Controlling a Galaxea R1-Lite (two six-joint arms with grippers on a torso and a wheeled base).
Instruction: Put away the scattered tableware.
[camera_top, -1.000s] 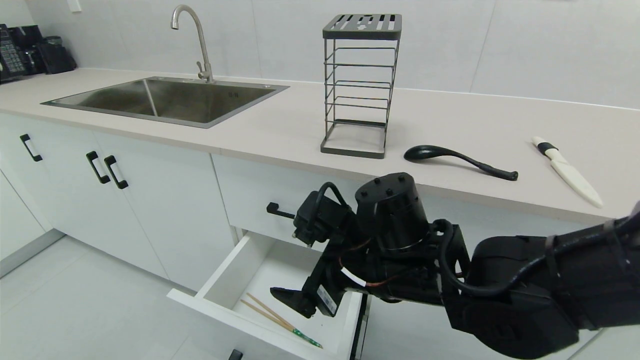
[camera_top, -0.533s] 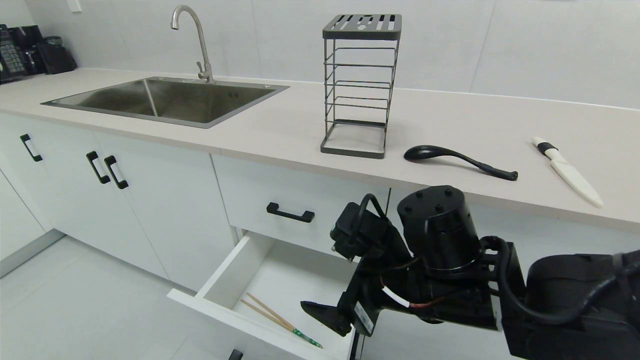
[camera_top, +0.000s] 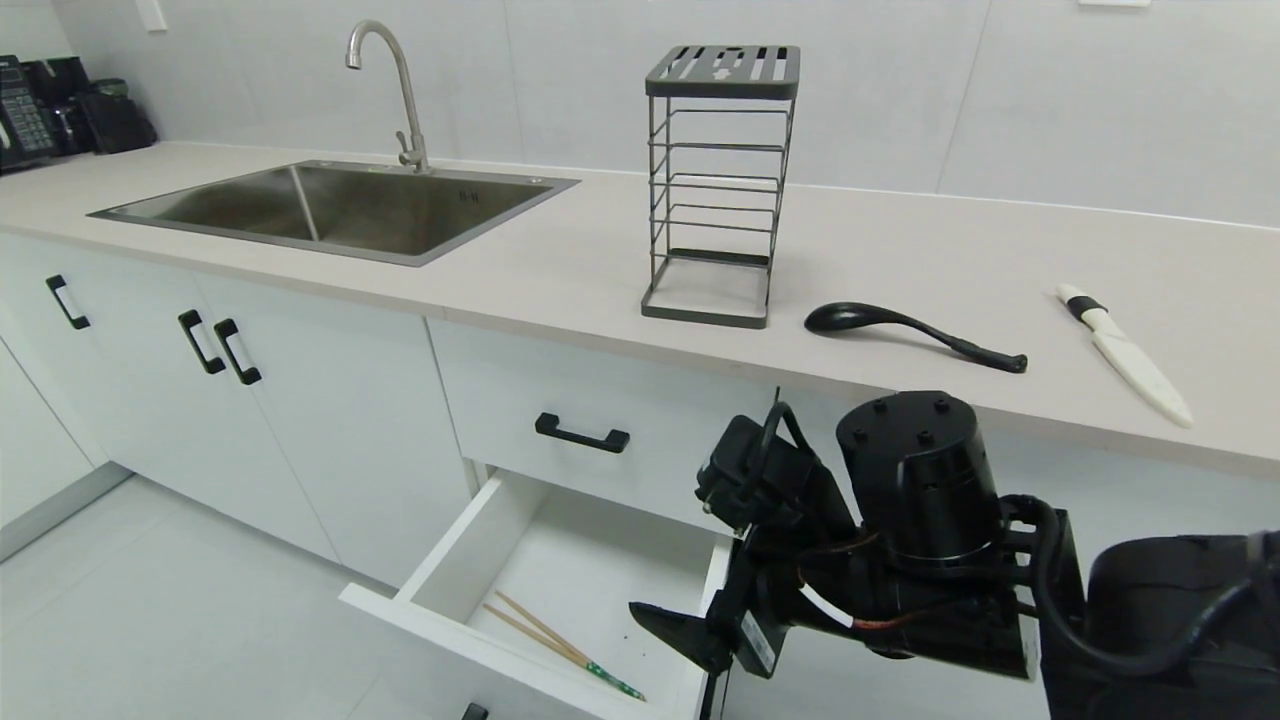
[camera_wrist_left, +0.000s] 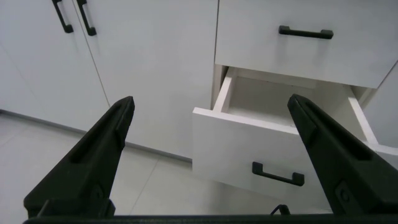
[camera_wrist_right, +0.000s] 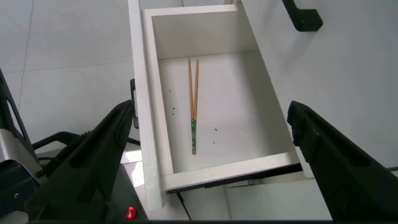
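Beige worktop (camera_top: 560, 260), ladle (camera_top: 905, 328) and knife (camera_top: 1125, 353) near its front edge, chopsticks (camera_top: 560, 645) in open drawer (camera_top: 450, 540), left gripper (camera_wrist_left: 210, 99) and right gripper (camera_wrist_right: 210, 109) spread apart.

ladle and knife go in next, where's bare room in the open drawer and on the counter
Drawer: bare floor behind the chopsticks, toward the cabinet, along their whole length. Tight between chopsticks and front panel, and by the side wall where the right gripper hangs. Counter: bare between sink and rack.
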